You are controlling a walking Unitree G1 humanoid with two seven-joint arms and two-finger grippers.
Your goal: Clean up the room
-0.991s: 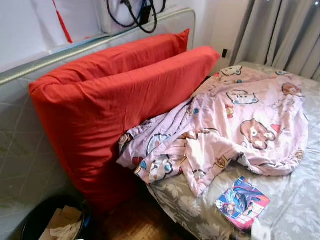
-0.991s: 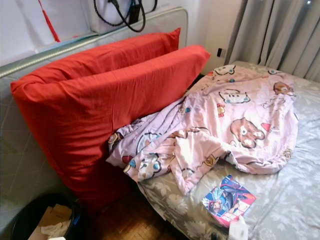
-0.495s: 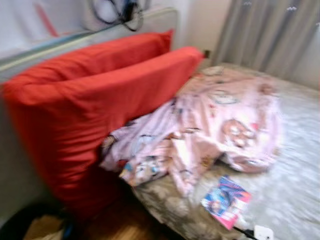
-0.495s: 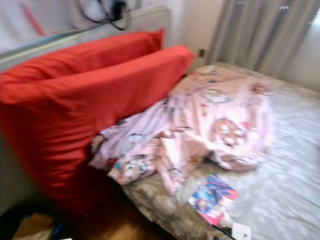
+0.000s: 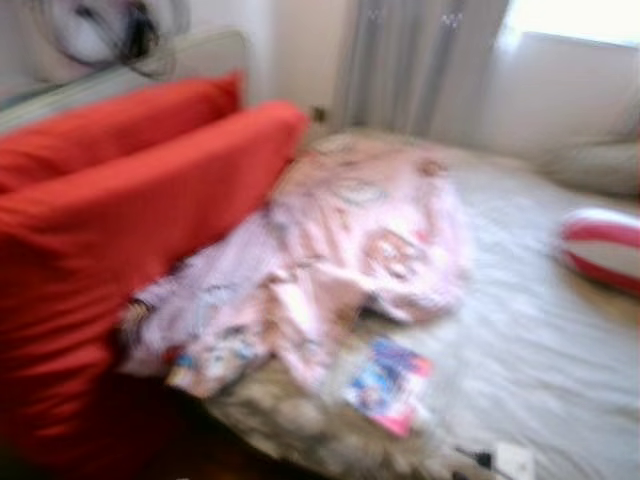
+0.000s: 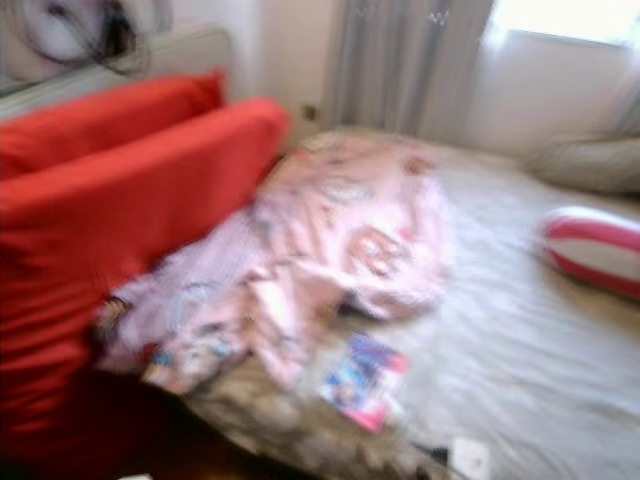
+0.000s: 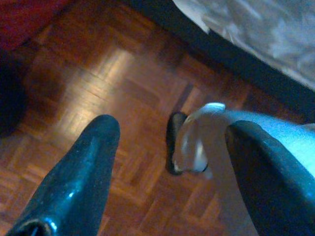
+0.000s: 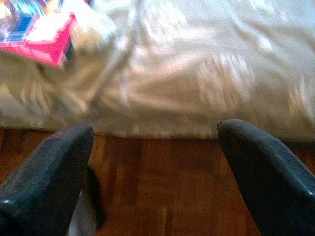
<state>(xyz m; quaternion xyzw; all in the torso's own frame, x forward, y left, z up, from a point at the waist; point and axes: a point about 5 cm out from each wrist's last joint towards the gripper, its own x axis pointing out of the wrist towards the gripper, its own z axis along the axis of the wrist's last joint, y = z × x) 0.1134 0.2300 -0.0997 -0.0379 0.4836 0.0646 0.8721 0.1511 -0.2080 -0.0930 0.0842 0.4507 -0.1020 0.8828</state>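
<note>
Blurred look across an untidy bed, both claws idle.

Head view: pink blanket (image 5: 330, 250) heaped against red pillows (image 5: 130, 210), booklet (image 5: 388, 385) near bed edge. Wrist views: left claw (image 7: 172, 162) and right claw (image 8: 155, 172) spread, empty, above the floor (image 7: 98, 78).

Glossy wooden parquet floor (image 7: 93, 93), matt cloth on the red pillows (image 5: 120, 230) and pink quilt (image 5: 330, 250) — tool fingers (image 7: 74, 182) shiny black.

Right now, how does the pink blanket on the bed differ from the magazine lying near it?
The pink blanket is large, pale and crumpled in a heap against the red cushions; the magazine is small, flat, and brightly coloured in blue and pink. The blanket covers the bed's left end; the magazine sits near the edge. Both lie on the grey bedsheet.
</note>
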